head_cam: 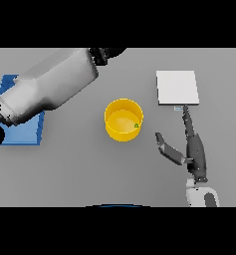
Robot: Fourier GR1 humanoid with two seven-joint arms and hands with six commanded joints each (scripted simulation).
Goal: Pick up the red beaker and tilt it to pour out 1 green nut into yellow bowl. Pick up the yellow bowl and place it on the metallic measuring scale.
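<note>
Head view: left arm (47,89) over blue tray (20,130), beside yellow bowl (123,119).

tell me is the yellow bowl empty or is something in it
Not empty: the yellow bowl stands upright on the table with one small green nut inside, lying by its right inner wall.

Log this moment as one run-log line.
stage: nut poured | yellow bowl: on table, green nut inside | scale: bare | right hand: open, beside bowl | left hand: partly in view
</note>
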